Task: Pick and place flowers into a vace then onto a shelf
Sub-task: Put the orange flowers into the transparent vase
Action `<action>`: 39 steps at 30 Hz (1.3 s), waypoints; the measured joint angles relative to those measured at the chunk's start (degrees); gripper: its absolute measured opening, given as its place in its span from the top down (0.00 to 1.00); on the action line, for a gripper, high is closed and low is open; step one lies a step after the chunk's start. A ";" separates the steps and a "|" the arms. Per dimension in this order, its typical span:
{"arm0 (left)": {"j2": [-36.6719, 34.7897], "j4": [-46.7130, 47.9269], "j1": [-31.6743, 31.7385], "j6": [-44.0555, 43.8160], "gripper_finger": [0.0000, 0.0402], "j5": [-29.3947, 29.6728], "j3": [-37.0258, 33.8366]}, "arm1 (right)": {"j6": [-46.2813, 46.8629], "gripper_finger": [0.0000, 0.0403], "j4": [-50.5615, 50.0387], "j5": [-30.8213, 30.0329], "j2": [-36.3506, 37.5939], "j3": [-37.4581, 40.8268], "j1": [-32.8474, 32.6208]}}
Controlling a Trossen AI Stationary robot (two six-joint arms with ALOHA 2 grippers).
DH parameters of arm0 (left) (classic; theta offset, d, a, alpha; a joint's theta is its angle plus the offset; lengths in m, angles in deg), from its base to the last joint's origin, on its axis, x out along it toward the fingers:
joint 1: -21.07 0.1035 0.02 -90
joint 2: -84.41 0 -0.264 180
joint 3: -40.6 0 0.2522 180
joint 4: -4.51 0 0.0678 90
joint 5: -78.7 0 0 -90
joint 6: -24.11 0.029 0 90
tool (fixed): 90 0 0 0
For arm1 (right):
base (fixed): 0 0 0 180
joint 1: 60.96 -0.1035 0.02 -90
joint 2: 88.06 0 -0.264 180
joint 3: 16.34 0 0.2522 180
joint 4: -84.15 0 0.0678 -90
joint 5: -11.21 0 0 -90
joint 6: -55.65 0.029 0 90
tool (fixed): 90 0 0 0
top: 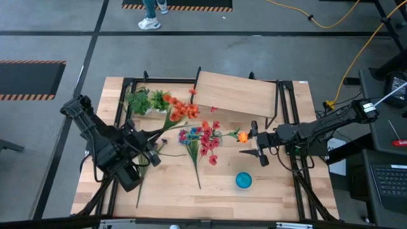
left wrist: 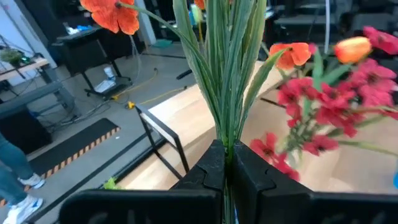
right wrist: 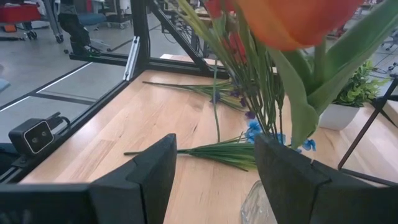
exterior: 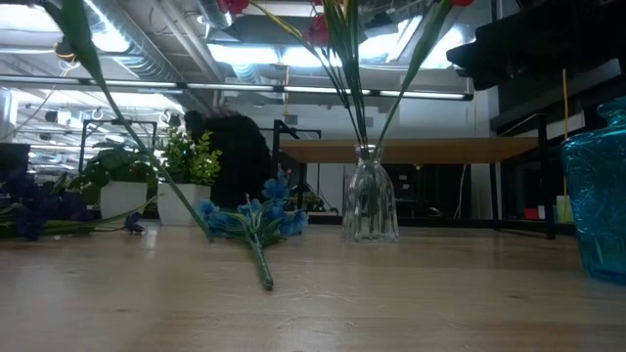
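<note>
High view: overhead, facing straight down on the whole table (top: 280,191). Low view: at tabletop level, facing across. Wrist views: close behind each gripper. All share the flowers (top: 205,137).

a robotics lab: grey concrete floor (top: 51,44) with hazard-striped mats (top: 32,62), trailing yellow cable (top: 331,22), ceiling strip lights (exterior: 323,90).

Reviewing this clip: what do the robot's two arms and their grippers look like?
Both arms are dark, near black, built of blocky jointed segments. The left gripper ends in two matte black, angular fingers. The right gripper has the same broad, flat black fingers. A dark cable runs along the right arm.
</note>
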 joint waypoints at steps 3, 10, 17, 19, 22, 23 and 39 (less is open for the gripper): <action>0.02 -2.11 -1.07 0.13 0.99 -3.62 -0.02 | 0.00 0.46 0.04 0.00 0.00 0.00 -0.01; 0.02 -3.51 -1.28 0.31 0.99 -6.77 -0.02 | -0.86 0.46 0.79 0.00 0.00 0.00 -0.01; 0.11 -3.31 -0.45 0.31 0.99 -9.07 -0.02 | -0.91 0.46 0.97 0.00 0.00 0.00 -0.01; 0.22 -3.32 -0.44 0.32 0.99 -8.09 -0.02 | -0.92 0.46 0.98 0.00 0.01 0.00 0.01; 0.24 -3.29 -0.73 0.63 0.99 -5.45 -0.02 | -0.90 0.46 0.94 0.00 -0.01 0.00 -0.01; 0.24 -3.31 -1.08 1.33 0.99 -4.19 -0.02 | -0.90 0.46 0.91 0.00 -0.01 0.00 -0.01; 3.51 -8.63 -6.78 1.84 0.99 8.81 -0.04 | -1.39 0.46 1.71 4.42 -0.01 -3.49 -1.28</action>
